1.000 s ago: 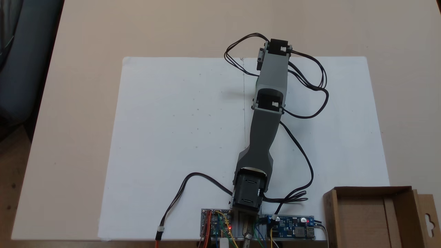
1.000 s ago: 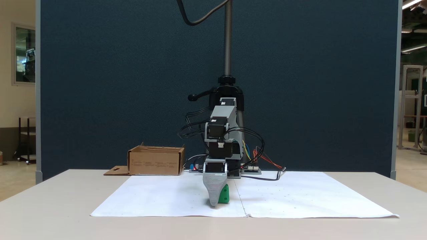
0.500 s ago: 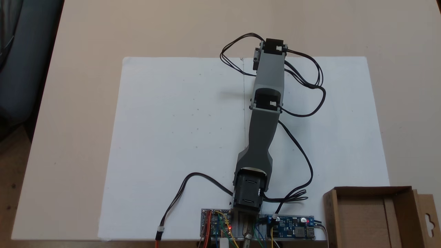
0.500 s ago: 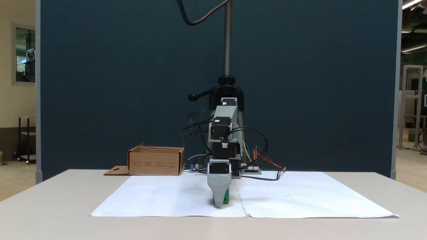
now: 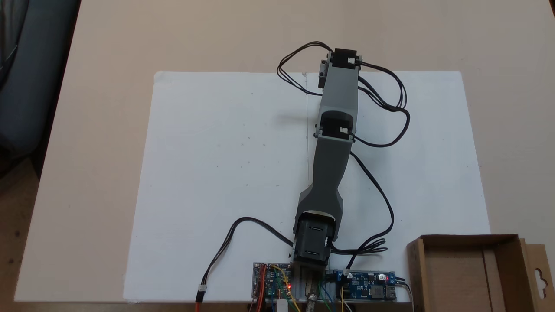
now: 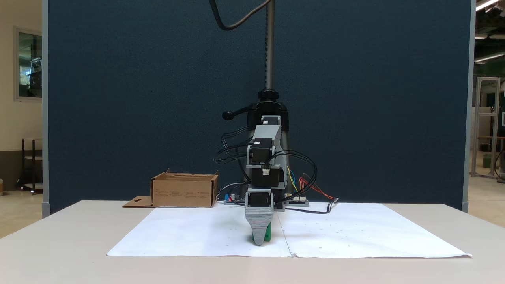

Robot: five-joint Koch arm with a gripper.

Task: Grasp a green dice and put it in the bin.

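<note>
Down low, the grey ribbed plastic claw [image 6: 259,240] is pointing its tip at the white paper sheet [image 6: 355,236], and the small bright green plastic dice [image 6: 268,236] is sitting right behind it, green peeking out on both sides of the tip. One jaw is hiding the other here, so whether the claw is apart or pressed together cannot be told. The grey arm [image 5: 331,147] is stretching out across the sheet in the fixed view from above, black cables [image 5: 381,108] looping beside it. The shallow brown cardboard bin [image 6: 184,191] is standing well apart, near the arm's base on the pale beige surface [image 5: 99,108].
</note>
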